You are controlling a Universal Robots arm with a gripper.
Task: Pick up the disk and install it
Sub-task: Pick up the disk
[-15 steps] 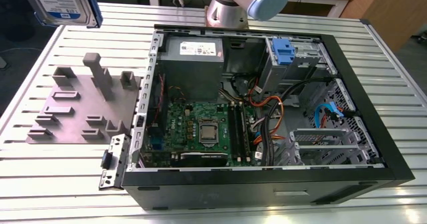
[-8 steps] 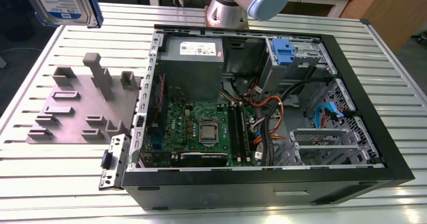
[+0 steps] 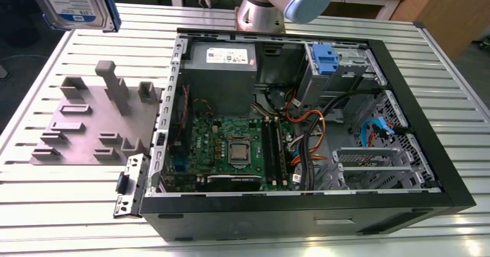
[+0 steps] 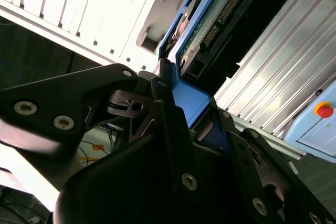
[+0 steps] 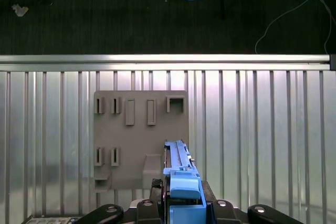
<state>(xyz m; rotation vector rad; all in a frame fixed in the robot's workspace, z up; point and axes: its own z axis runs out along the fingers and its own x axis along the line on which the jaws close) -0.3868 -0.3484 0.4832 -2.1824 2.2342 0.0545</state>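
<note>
- Currently the disk point(image 3: 73, 4) is held in the air at the exterior view's upper left, above the slatted tabletop point(image 3: 69, 211) and well apart from the open computer case point(image 3: 306, 217).
- In the second wrist view the gripper point(image 4: 190, 109) is seen clamped on the disk's blue carrier frame. The hold is taken at 1 end, and most of the drive projects beyond the fingers.
- In the first wrist view the disk point(image 5: 181, 174) is seen edge-on over the grey fixture plate point(image 5: 139, 129), which lies on the tabletop beside the case. No contact between the 2 is seen.
- Inside the case, a drive bay with a blue latch point(image 3: 325, 59) is seen at a far corner, with orange and black cables point(image 3: 306, 119) close by.
- Because the plastic frame is gripped at 1 end only, slipping or flexing is judged possible, and the drive could be left tilted.
- A tilted drive could be caught on the bay's edge or snagged by the loose cables, so a jam is judged the main risk.
- The case rim or the fixture's upright posts could be struck if the disk were carried too low.
</note>
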